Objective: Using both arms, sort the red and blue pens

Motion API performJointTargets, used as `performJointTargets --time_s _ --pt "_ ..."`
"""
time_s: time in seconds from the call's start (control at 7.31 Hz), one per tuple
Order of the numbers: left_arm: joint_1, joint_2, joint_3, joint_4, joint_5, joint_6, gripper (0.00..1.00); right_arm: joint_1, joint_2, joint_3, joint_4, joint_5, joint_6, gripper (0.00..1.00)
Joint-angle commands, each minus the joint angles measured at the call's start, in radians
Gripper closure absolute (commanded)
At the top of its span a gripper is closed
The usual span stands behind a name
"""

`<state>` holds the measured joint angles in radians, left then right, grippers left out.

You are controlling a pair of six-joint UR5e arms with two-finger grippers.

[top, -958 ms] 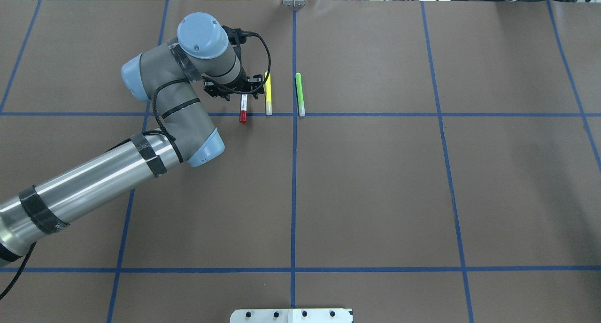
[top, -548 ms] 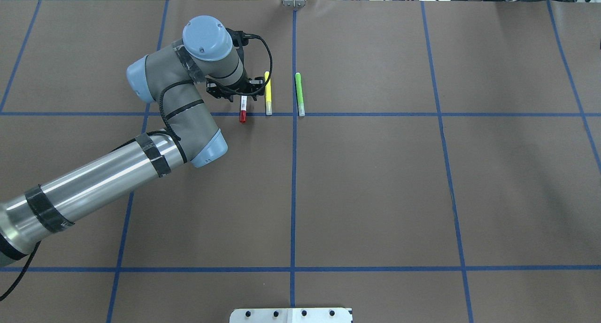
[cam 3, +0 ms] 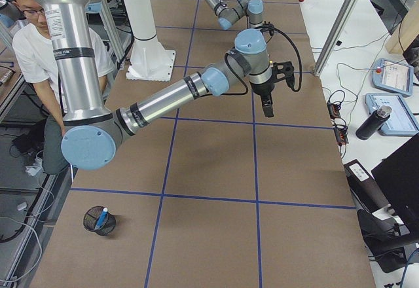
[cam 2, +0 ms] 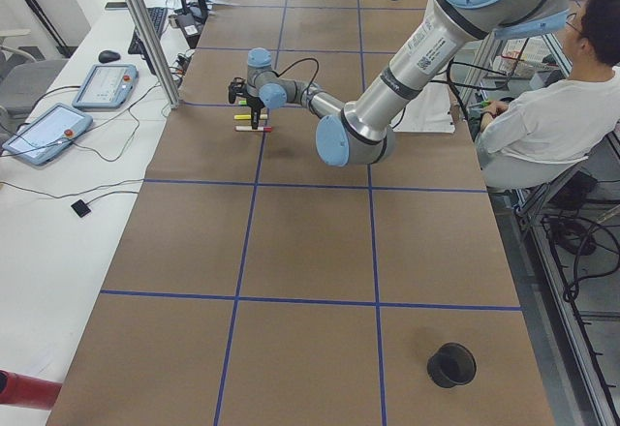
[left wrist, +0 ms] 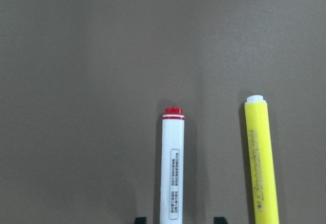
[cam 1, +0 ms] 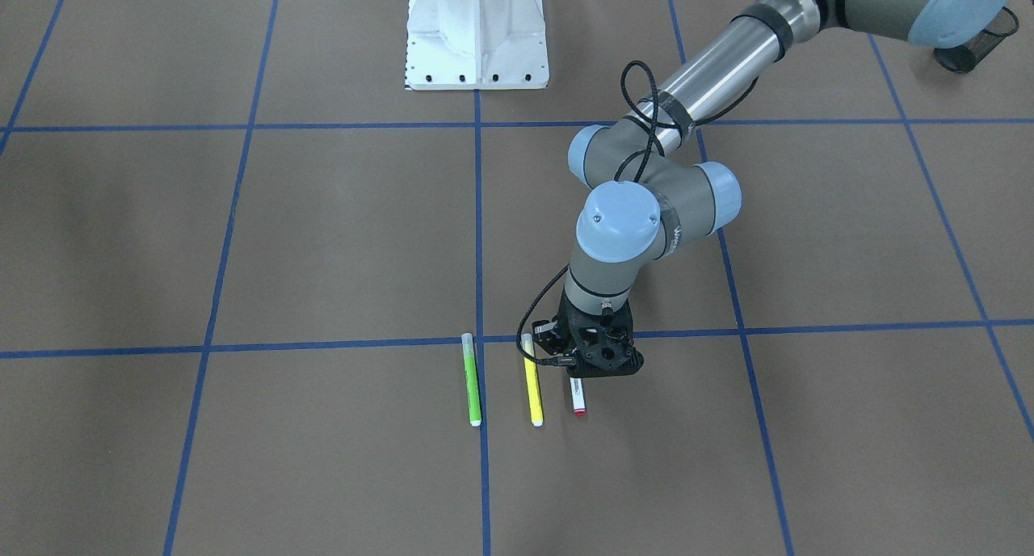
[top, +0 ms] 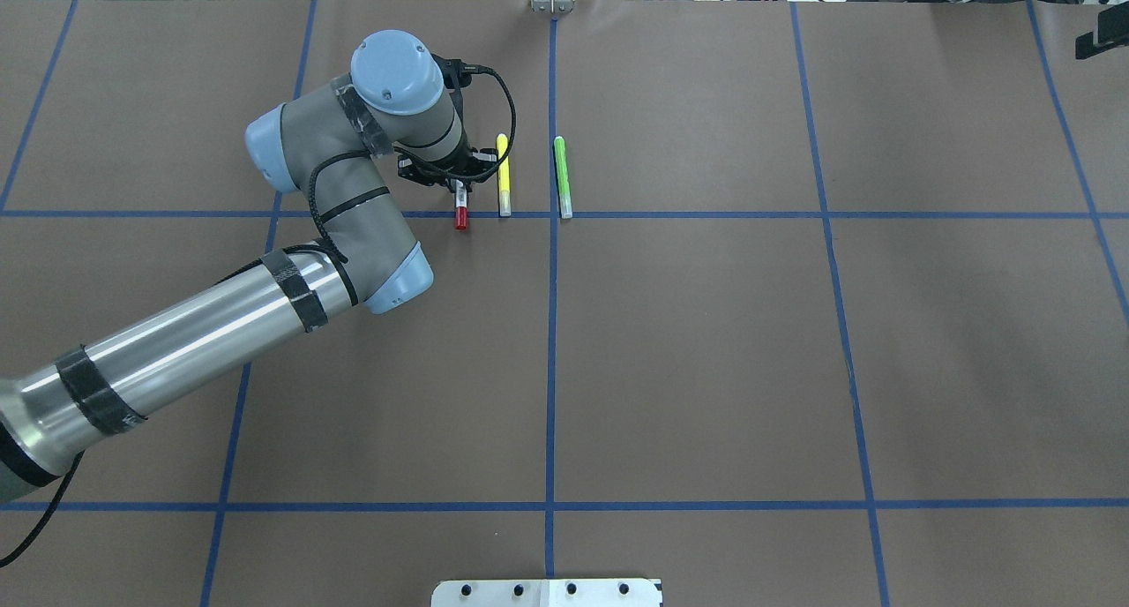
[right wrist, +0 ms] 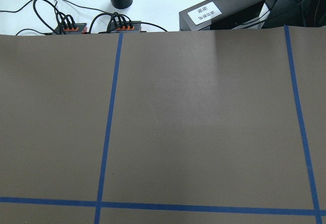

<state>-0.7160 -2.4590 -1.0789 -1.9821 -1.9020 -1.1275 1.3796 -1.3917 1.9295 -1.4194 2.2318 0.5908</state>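
Left tool (left wrist: 178,220) fingers apart, straddling red-capped marker (left wrist: 172,168) on bench (left wrist: 76,56). Risk: yellow highlighter (left wrist: 261,158) just beside; closing finger may nudge it.

place: robotics lab | evidence: teach pendants (cam 2: 102,85), table (top: 706,369) (blue tape grid (top: 551,369))

Brown table (top: 706,342), gridded with blue tape. Three pens lie parallel and apart by one tape line: red pen (top: 460,216), yellow pen (top: 504,175), green pen (top: 562,176). Also on it are a white base (cam 1: 477,35) and a black cup (cam 2: 451,364).
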Motion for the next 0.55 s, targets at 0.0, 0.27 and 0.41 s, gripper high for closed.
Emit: performJointTargets --time_s 0.0,0.27,0.41 --pt "0.006 -0.014 0.019 0.002 0.01 0.0 0.7 -0.004 0.043 -0.003 -0.055 0.0 0.0 0.0" --pt "0.006 -0.014 0.019 0.003 0.015 0.002 0.7 -0.005 0.045 -0.003 -0.055 0.002 0.0 0.0" --pt "0.007 -0.014 0.02 0.003 0.021 0.002 0.7 -0.007 0.048 -0.003 -0.055 0.005 0.0 0.0"
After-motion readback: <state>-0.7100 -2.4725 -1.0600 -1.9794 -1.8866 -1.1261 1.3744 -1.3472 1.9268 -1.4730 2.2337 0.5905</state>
